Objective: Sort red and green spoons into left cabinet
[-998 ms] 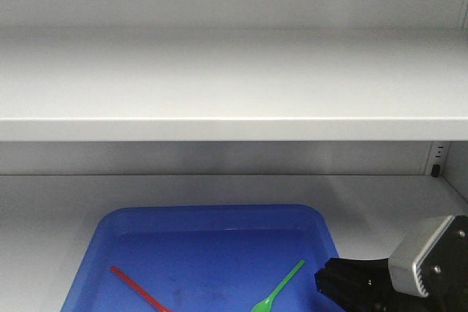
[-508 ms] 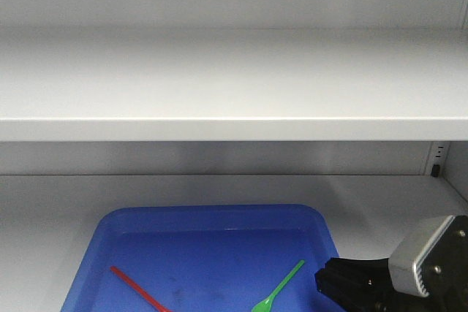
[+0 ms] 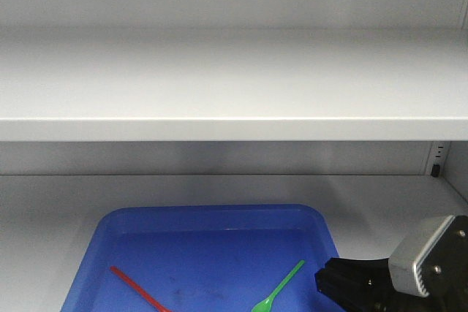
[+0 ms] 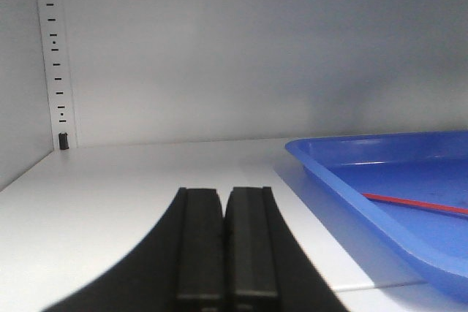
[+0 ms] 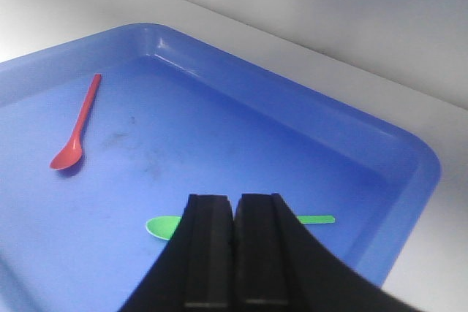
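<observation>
The red spoon (image 3: 139,288) and the green spoon (image 3: 278,289) lie apart inside a blue tray (image 3: 212,211) on the lower shelf of the pale grey left cabinet (image 3: 234,93). In the right wrist view my right gripper (image 5: 234,202) is shut and empty, hovering over the tray (image 5: 292,85). It hides the middle of the green spoon (image 5: 162,226), and the red spoon (image 5: 77,126) lies farther left. My right gripper (image 3: 320,281) sits at the tray's right edge. My left gripper (image 4: 223,195) is shut and empty over the bare shelf, left of the tray (image 4: 329,173), with the red spoon (image 4: 417,204) inside.
An upper shelf (image 3: 234,129) overhangs the lower bay with its front edge just above the tray. A slotted peg strip (image 4: 55,56) runs up the left rear corner, and a shelf peg (image 3: 436,169) sits at the right rear. The grey back wall (image 4: 256,49) closes the bay.
</observation>
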`<state>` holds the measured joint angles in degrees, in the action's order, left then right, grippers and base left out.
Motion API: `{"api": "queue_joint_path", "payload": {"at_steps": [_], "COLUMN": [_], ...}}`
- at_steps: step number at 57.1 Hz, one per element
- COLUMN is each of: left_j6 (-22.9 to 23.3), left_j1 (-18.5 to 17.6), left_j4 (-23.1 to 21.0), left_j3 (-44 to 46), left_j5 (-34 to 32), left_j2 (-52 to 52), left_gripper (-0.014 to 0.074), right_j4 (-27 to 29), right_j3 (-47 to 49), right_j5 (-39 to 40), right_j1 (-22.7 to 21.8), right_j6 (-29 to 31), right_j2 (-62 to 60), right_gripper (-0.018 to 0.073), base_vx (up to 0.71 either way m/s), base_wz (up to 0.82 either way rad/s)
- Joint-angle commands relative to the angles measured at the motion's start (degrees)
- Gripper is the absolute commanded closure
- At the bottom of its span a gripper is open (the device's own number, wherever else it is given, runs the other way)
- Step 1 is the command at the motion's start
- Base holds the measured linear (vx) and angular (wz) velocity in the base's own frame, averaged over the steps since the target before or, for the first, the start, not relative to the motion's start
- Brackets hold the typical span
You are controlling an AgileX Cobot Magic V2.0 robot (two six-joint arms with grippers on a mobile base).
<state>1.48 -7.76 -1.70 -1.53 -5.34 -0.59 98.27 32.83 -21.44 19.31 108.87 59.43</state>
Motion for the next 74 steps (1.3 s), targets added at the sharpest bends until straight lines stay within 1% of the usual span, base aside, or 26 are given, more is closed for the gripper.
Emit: {"api": "queue_joint_path", "payload": {"at_steps": [1,8,12,14,17,18,19,23,25,27,28,29,30,31,32,33,34,37,40,42,45,51,56,62,68,74], "left_j6": [0.3,0.3,0.3,0.3,0.3,0.3,0.3,0.3,0.3,0.2,0.2,0.2,0.2,0.2,0.2,0.2,0.2,0.2,0.2,0.2,0.2,0.2,0.2,0.2,0.2,0.2], "left_j1": [0.0,0.0,0.0,0.0,0.0,0.0,0.0,0.0,0.0,0.0,0.0,0.0,0.0,0.0,0.0,0.0,0.0,0.0,0.0,0.0,0.0,0.0,0.0,0.0,0.0,0.0], "left_j4": [0.0,0.0,0.0,0.0,0.0,0.0,0.0,0.0,0.0,0.0,0.0,0.0,0.0,0.0,0.0,0.0,0.0,0.0,0.0,0.0,0.0,0.0,0.0,0.0,0.0,0.0], "left_j3": [-1.0,-1.0,-1.0,-1.0,-1.0,-1.0,-1.0,-1.0,-1.0,-1.0,-1.0,-1.0,-1.0,-1.0,-1.0,-1.0,-1.0,-1.0,-1.0,-1.0,-1.0,-1.0,-1.0,-1.0,-1.0,-1.0], "left_j5": [-4.0,-4.0,-4.0,-4.0,-4.0,-4.0,-4.0,-4.0,-4.0,-4.0,-4.0,-4.0,-4.0,-4.0,-4.0,-4.0,-4.0,-4.0,-4.0,-4.0,-4.0,-4.0,-4.0,-4.0,-4.0,-4.0], "left_j2": [-1.1,-1.1,-1.1,-1.1,-1.1,-1.1,-1.1,-1.1,-1.1,-1.1,-1.1,-1.1,-1.1,-1.1,-1.1,-1.1,-1.1,-1.1,-1.1,-1.1,-1.1,-1.1,-1.1,-1.1,-1.1,-1.1], "left_gripper": [0.0597,0.0597,0.0597,0.0597,0.0597,0.0597,0.0597,0.0597,0.0597,0.0597,0.0597,0.0597,0.0597,0.0597,0.0597,0.0597,0.0597,0.0597,0.0597,0.0597,0.0597,0.0597,0.0597,0.0597,0.0597,0.0597], "right_j4": [3.7,3.7,3.6,2.6,-1.9,-4.6,-6.7,-18.0,-26.4,-32.2,-38.0,-40.9,-45.2,-48.0,-50.7,-53.3,-57.0,-64.2,-68.8,-71.0,-73.2,-77.0,-79.4,-83.1,-87.3,-91.5], "right_j3": [1.6,1.5,1.5,1.5,1.7,1.7,1.7,1.7,1.7,1.7,1.7,1.7,1.7,1.7,1.7,1.7,1.7,1.7,1.7,1.7,1.7,1.7,1.6,0.4,-4.1,-9.5], "right_j5": [-2.8,-1.4,1.8,3.8,5.8,6.2,6.9,8.9,10.6,12.3,13.6,14.9,15.8,16.7,17.9,18.7,19.8,21.4,20.7,19.8,17.7,14.5,14.8,19.4,26.4,30.3], "right_j1": [-0.1,-0.1,-0.1,-0.1,-0.1,-0.1,-0.1,-0.1,-0.1,-0.1,-0.1,-0.1,-0.1,-0.1,-0.1,-0.1,-0.3,-1.2,-2.9,-4.4,-6.5,-10.4,-11.8,-12.5,-13.3,-13.8], "right_j6": [-1.3,-4.4,-7.2,-9.0,-13.3,-15.0,-17.8,-28.9,-38.1,-44.9,-50.1,-55.3,-58.6,-61.9,-66.6,-69.4,-73.4,-80.6,-85.6,-87.8,-89.4,-90.2,-91.2,-93.8,-101.0,-107.7], "right_j2": [-1.1,-1.3,-1.6,-1.6,-1.7,-1.9,-2.0,-2.7,-3.2,-3.7,-4.2,-4.6,-5.0,-5.6,-6.0,-6.3,-6.9,-8.2,-9.3,-9.9,-11.0,-14.1,-16.2,-19.3,-23.0,-27.7], "right_gripper": [0.0562,0.0562,0.0562,0.0562,0.0562,0.0562,0.0562,0.0562,0.0562,0.0562,0.0562,0.0562,0.0562,0.0562,0.0562,0.0562,0.0562,0.0562,0.0562,0.0562,0.0562,0.0562,0.0562,0.0562,0.0562,0.0562], "base_vx": [0.0,0.0,0.0,0.0,0.0,0.0,0.0,0.0,0.0,0.0,0.0,0.0,0.0,0.0,0.0,0.0,0.0,0.0,0.0,0.0,0.0,0.0,0.0,0.0,0.0,0.0], "base_wz": [0.0,0.0,0.0,0.0,0.0,0.0,0.0,0.0,0.0,0.0,0.0,0.0,0.0,0.0,0.0,0.0,0.0,0.0,0.0,0.0,0.0,0.0,0.0,0.0,0.0,0.0]}}
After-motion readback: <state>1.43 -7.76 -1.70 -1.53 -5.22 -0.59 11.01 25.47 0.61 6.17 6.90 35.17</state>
